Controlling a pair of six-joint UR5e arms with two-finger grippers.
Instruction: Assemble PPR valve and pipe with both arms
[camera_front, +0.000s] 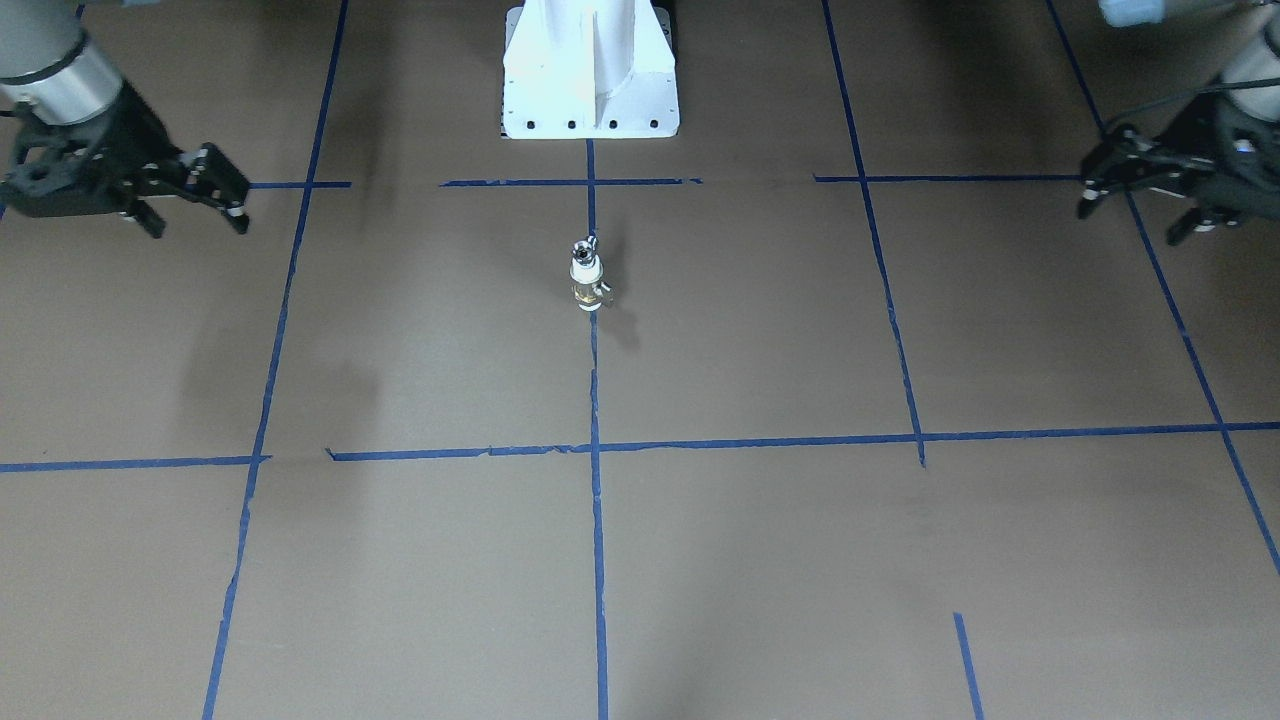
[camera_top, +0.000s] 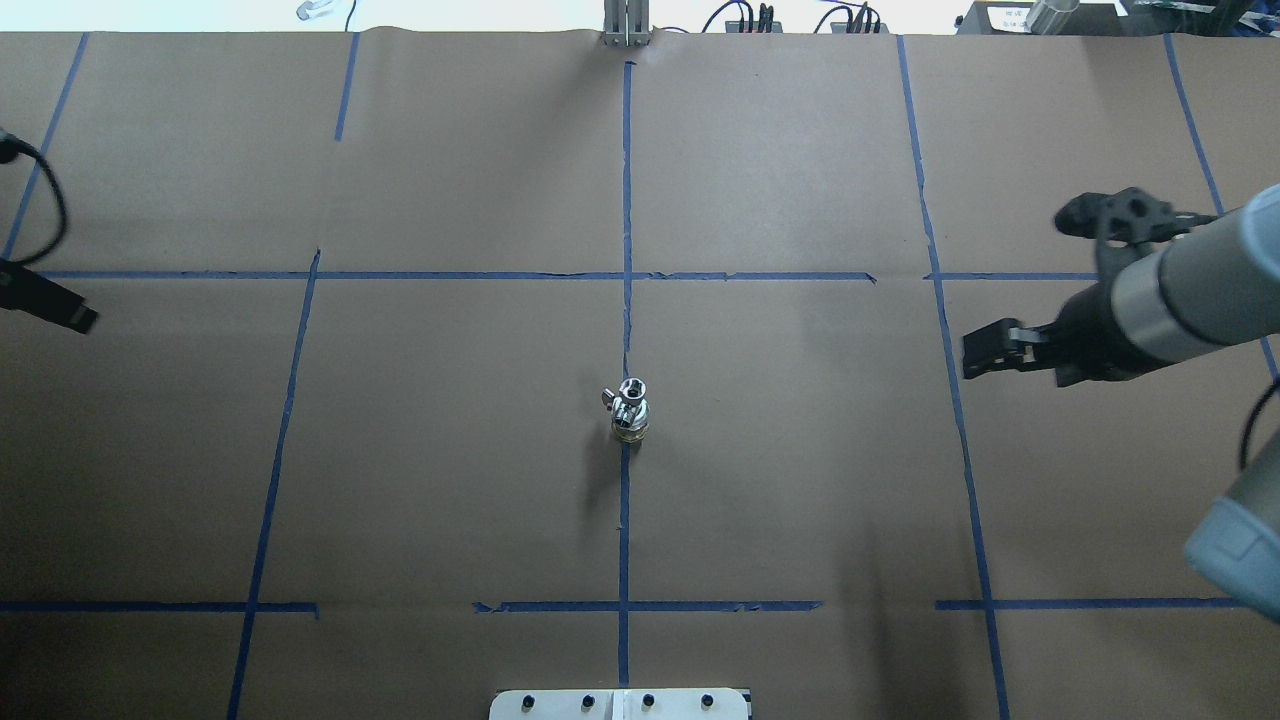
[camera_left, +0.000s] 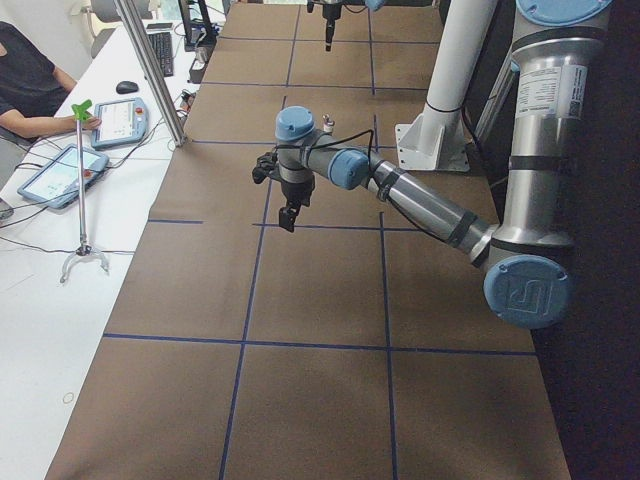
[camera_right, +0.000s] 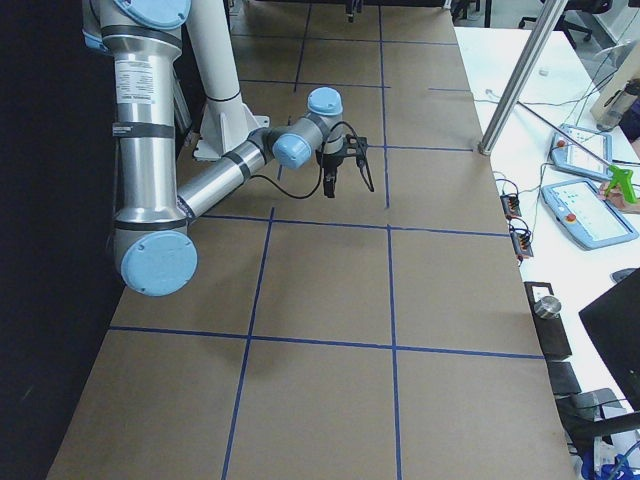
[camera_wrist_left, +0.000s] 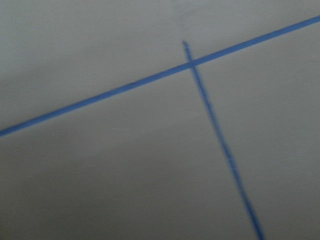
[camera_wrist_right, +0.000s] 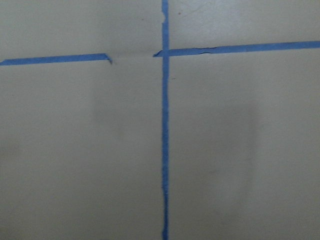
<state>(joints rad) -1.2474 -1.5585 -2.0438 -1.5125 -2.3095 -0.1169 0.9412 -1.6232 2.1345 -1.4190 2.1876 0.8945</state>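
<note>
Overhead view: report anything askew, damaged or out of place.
Nothing serious. The PPR valve stands upright on the centre line of blue tape, the pipe on top. Only that tape looks off: gaps and ragged ends in the cross lines.

The table (camera_top: 450, 450) wears brown paper gridded with blue tape (camera_top: 627, 200). From the left end, a white desk (camera_left: 40, 300) runs along nine o'clock, with a metal post (camera_left: 150, 70) toward eleven.
</note>
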